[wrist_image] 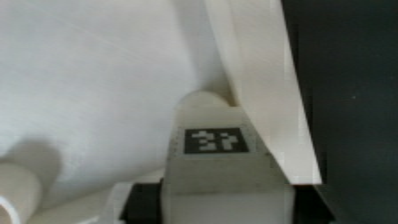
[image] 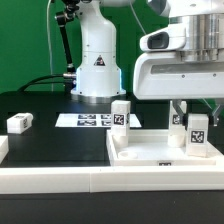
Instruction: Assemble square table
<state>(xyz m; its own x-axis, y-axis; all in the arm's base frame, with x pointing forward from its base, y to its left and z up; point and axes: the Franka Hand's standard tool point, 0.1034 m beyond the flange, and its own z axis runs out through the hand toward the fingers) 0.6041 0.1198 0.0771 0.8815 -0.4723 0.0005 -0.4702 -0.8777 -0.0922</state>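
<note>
The square table top (image: 150, 152) lies flat, white with a raised rim, at the exterior view's right. One white leg (image: 121, 113) stands upright on its far left corner. My gripper (image: 197, 114) is shut on a second tagged leg (image: 198, 133) and holds it upright at the top's right corner. In the wrist view this leg (wrist_image: 217, 150) sits between my black fingers (wrist_image: 153, 200), its end against the top's surface (wrist_image: 89, 80) next to the rim (wrist_image: 258, 60). A third leg (image: 20, 123) lies loose on the black table at the exterior view's left.
The marker board (image: 85, 120) lies flat in front of the robot base (image: 97, 70). A long white rail (image: 50, 182) edges the near side of the black surface. A rounded white part (wrist_image: 15, 190) shows at the wrist view's edge.
</note>
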